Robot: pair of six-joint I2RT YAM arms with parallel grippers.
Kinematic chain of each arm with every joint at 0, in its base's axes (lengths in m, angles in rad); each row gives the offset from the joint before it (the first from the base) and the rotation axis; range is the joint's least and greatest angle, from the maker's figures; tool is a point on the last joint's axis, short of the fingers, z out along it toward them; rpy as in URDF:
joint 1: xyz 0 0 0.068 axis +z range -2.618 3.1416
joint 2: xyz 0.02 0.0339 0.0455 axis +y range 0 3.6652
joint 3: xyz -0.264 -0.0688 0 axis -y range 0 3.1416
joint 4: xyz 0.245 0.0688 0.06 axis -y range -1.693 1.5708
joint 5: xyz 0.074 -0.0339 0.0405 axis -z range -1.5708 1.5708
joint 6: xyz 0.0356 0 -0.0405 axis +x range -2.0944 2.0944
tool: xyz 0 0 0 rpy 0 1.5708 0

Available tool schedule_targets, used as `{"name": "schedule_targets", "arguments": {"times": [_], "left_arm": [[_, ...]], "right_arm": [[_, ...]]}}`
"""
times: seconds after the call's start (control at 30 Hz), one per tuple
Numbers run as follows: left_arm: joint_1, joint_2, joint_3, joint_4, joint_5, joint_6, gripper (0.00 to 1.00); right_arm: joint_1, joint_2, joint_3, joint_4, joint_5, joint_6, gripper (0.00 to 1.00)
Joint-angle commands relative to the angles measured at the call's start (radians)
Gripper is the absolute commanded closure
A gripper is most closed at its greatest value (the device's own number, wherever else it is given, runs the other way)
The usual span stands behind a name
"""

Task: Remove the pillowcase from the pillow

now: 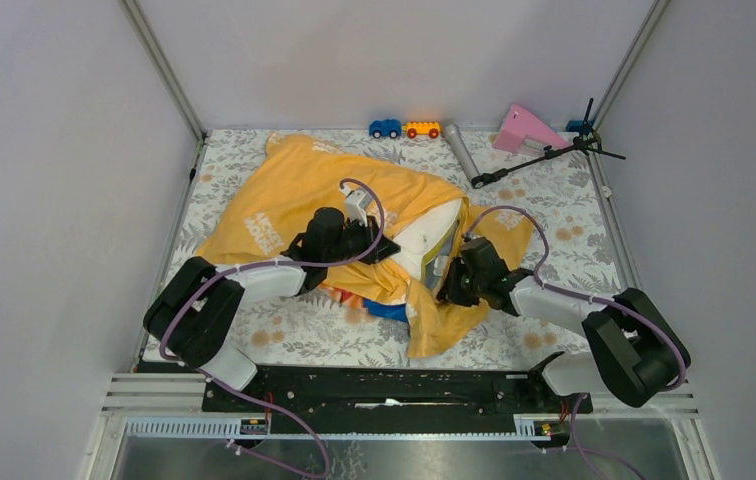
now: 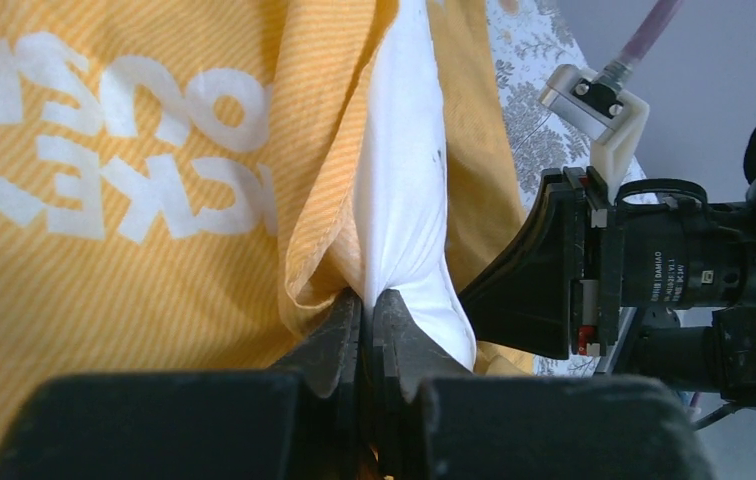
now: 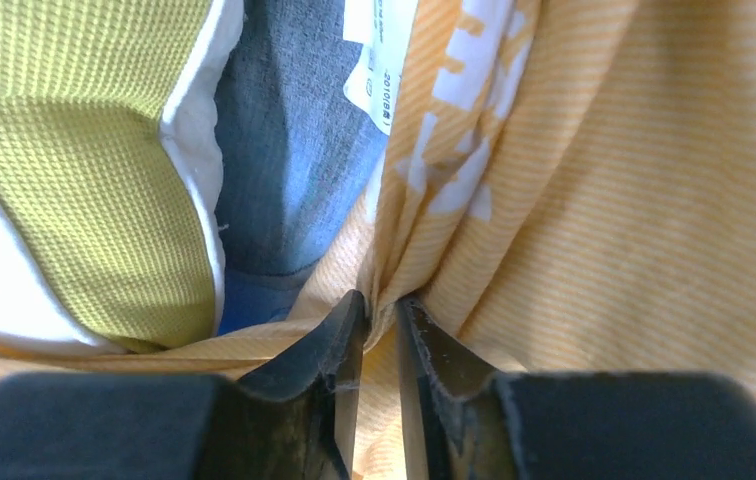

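Centrally on the floral mat (image 1: 574,230), the left gripper (image 2: 367,300) pinches shut on the puffy white pillow (image 2: 401,190); the right gripper (image 3: 382,305) is opening around the orange-yellow fabric pillowcase (image 3: 594,200) mostly covering it. The left's thin pinch may slip if jerked

The floral table (image 1: 574,260) bears the pillowcase (image 1: 284,200), blue car (image 1: 385,128), orange car (image 1: 421,129), grey tube (image 1: 461,152), pink wedge (image 1: 526,128), black stand (image 1: 544,155).

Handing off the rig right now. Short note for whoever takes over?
The left gripper is shut on white fabric of the pillow at the case opening.
The right gripper is opening around a fold of the pillowcase.
The pillow lies mid-table with one end exposed and the rest inside the pillowcase.
Done: the left grip is set.
Left: pull the two apart until the pillow is fully out.
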Motion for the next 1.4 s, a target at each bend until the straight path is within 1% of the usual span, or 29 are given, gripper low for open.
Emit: {"name": "schedule_targets", "arguments": {"times": [0.0,0.1,0.2,0.27,0.33,0.43,0.5,0.6,0.63,0.8,0.97,1.0,1.03,1.07,1.1,1.13,1.17,1.2,1.23,1.27,1.3,1.33,1.37], "left_arm": [[0.009,-0.059,0.008,0.193,0.086,-0.030,1.00],[0.009,-0.065,0.003,0.208,0.104,-0.033,1.00],[0.008,-0.060,0.005,0.215,0.116,-0.041,1.00],[0.008,-0.053,0.005,0.228,0.134,-0.049,1.00],[0.008,-0.048,0.005,0.241,0.148,-0.057,1.00],[0.008,-0.051,0.000,0.255,0.158,-0.060,1.00],[0.008,-0.054,-0.005,0.273,0.171,-0.063,1.00],[0.008,-0.062,-0.018,0.309,0.189,-0.070,1.00],[0.008,-0.065,-0.020,0.316,0.193,-0.072,1.00],[0.006,-0.078,-0.030,0.341,0.206,-0.075,1.00],[0.005,-0.088,-0.035,0.343,0.207,-0.074,1.00],[0.005,-0.089,-0.034,0.344,0.208,-0.074,1.00],[0.005,-0.089,-0.035,0.346,0.209,-0.073,1.00],[0.003,-0.089,-0.035,0.347,0.211,-0.072,1.00],[0.001,-0.089,-0.033,0.346,0.213,-0.066,1.00],[-0.001,-0.091,-0.030,0.342,0.212,-0.067,1.00],[-0.001,-0.094,-0.028,0.345,0.217,-0.094,0.99],[-0.006,-0.102,-0.023,0.345,0.227,-0.104,0.92],[-0.021,-0.122,-0.014,0.290,0.217,-0.093,0.79],[-0.049,-0.150,0.007,0.183,0.156,-0.066,0.68],[-0.084,-0.185,0.042,0.033,0.076,-0.028,0.57],[-0.127,-0.215,0.079,-0.101,-0.015,0.015,0.49],[-0.175,-0.245,0.119,-0.224,-0.115,0.049,0.44]], "right_arm": [[-0.001,-0.008,0.087,-0.099,0.038,-0.097,0.71],[-0.001,-0.079,0.117,-0.113,0.081,-0.121,0.57],[-0.002,-0.167,0.129,-0.103,0.137,-0.111,0.33],[-0.003,-0.208,0.139,-0.084,0.158,-0.106,0.20],[-0.003,-0.228,0.161,-0.073,0.176,-0.099,0.16],[-0.003,-0.215,0.205,-0.066,0.191,-0.084,0.10],[-0.008,-0.192,0.229,-0.056,0.196,-0.053,0.02],[-0.026,-0.141,0.256,-0.043,0.188,0.031,0.00],[-0.038,-0.123,0.260,-0.040,0.160,0.063,0.00],[-0.100,-0.043,0.204,0.149,-0.022,0.204,0.00],[-0.104,0.026,0.180,0.204,-0.070,0.227,0.01],[-0.104,0.035,0.165,0.237,-0.091,0.230,0.04],[-0.105,0.042,0.153,0.274,-0.112,0.237,0.12],[-0.105,0.051,0.148,0.308,-0.137,0.242,0.31],[-0.106,0.060,0.151,0.333,-0.164,0.246,0.53],[-0.107,0.069,0.159,0.346,-0.185,0.247,0.71],[-0.107,0.078,0.175,0.346,-0.204,0.246,0.85],[-0.107,0.083,0.191,0.340,-0.215,0.242,0.96],[-0.107,0.086,0.204,0.331,-0.222,0.241,1.00],[-0.107,0.087,0.216,0.328,-0.230,0.238,1.00],[-0.107,0.087,0.225,0.330,-0.241,0.234,1.00],[-0.107,0.086,0.234,0.332,-0.253,0.228,1.00],[-0.107,0.084,0.238,0.334,-0.266,0.224,1.00]]}}
